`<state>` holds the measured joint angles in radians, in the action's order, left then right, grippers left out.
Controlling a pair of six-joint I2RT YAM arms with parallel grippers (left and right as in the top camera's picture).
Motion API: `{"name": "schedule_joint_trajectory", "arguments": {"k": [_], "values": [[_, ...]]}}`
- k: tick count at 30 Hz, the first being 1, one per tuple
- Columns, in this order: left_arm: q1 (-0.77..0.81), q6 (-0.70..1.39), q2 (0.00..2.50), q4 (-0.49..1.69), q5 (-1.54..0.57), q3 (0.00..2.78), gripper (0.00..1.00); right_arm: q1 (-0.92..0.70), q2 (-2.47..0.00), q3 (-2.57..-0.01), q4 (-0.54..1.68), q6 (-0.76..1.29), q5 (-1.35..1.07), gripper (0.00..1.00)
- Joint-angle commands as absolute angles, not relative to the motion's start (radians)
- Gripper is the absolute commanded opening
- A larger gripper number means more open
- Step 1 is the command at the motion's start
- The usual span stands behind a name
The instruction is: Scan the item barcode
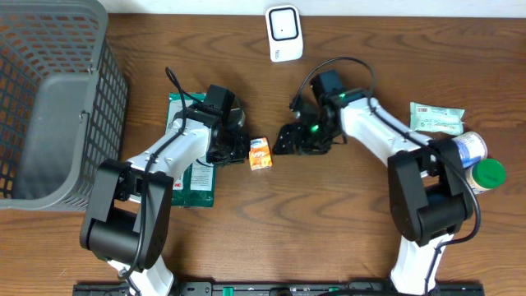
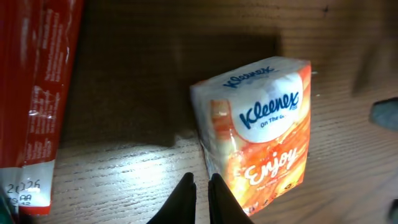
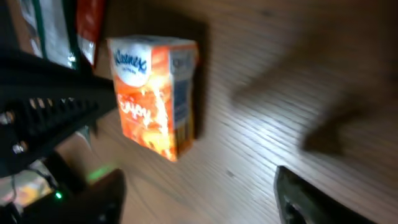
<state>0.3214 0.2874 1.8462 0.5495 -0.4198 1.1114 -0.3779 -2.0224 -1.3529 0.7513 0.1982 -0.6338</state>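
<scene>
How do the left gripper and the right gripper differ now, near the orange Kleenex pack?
The left gripper is shut, fingers nearly together; the right gripper is open, fingers wide apart. From overhead, the left gripper is left of the Kleenex pack, the right gripper right of it. Neither holds the pack; both face it.

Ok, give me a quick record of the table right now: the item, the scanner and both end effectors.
item: Kleenex pack, orange, resting on the table, not held
scanner: white, near the table's far edge
left end effector: shut, empty, beside the pack
right end effector: open, empty, pack ahead of it
other: grey basket on the left side
</scene>
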Motion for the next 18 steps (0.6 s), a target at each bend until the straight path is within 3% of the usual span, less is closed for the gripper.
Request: {"name": "schedule_joint_trajectory", "arguments": {"k": [1, 12, 18], "values": [[0.322, 0.274, 1.858, 0.552, -0.406, 1.114, 0.11, -0.418, -2.022, -1.324, 0.703, 0.218, -0.682, 0.59], [0.315, 0.274, 1.848, 0.563, -0.381, 1.123, 0.08, -0.467, -2.022, -1.304, 0.541, 0.266, -0.678, 0.44], [0.316, 0.273, 1.797, 0.578, -0.506, 1.156, 0.07, -0.466, -2.022, -1.304, 0.539, 0.266, -0.651, 0.44]]}}
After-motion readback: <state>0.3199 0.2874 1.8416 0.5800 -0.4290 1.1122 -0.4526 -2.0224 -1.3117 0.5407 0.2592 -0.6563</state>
